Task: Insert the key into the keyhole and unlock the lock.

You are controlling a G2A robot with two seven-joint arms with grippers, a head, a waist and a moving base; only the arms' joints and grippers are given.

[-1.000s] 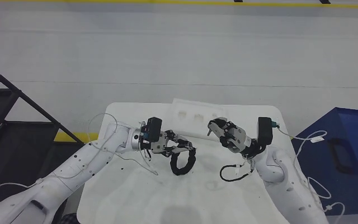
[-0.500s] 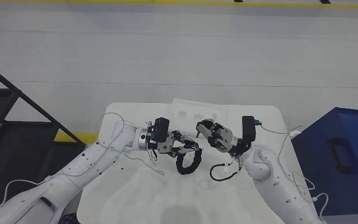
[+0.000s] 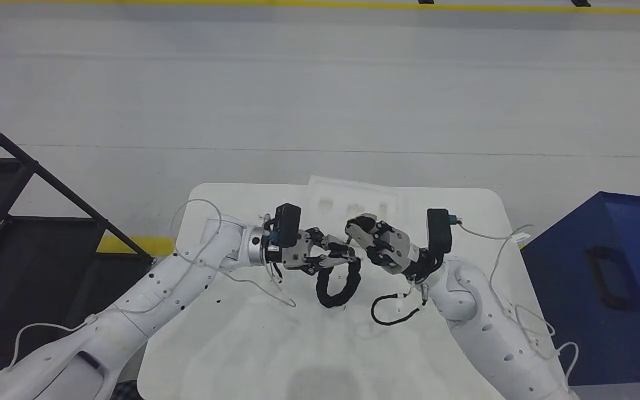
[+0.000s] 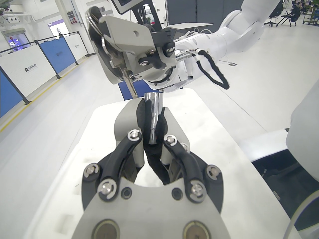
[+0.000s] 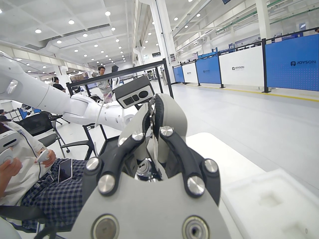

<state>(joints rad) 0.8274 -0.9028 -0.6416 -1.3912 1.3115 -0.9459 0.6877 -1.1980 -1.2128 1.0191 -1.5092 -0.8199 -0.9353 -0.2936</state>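
Both arms are drawing together compared with a second ago. I am watching the right tool (image 3: pixel 358 232) slide in toward the lock (image 4: pixel 154 111), while the left tool (image 3: pixel 325 262) is bringing that lock a little way to meet it.

The left tool is clamping its fingers (image 4: pixel 128 118) on the lock's black cable, just below the chrome cylinder. It is holding the cylinder upright, with the open end pointing at the right tool. The rest of the cable loop (image 3: pixel 338 285) is hanging off the lock on the robot's side, over the worktop (image 3: pixel 250 340). I cannot tell whether the loop is touching the surface.

The right tool is sitting just above the lock, pinching the head of the key (image 4: pixel 130 87) between closed fingers. The blade is pointing down at the lock, with its tip just beside the rim of the cylinder and not yet inside. From the right wrist I am seeing the keyhole face (image 5: pixel 143 169) close beneath the tool.

A white foam tray (image 3: pixel 340 200) is lying on the worktop beyond the lock, on the side away from the robot.
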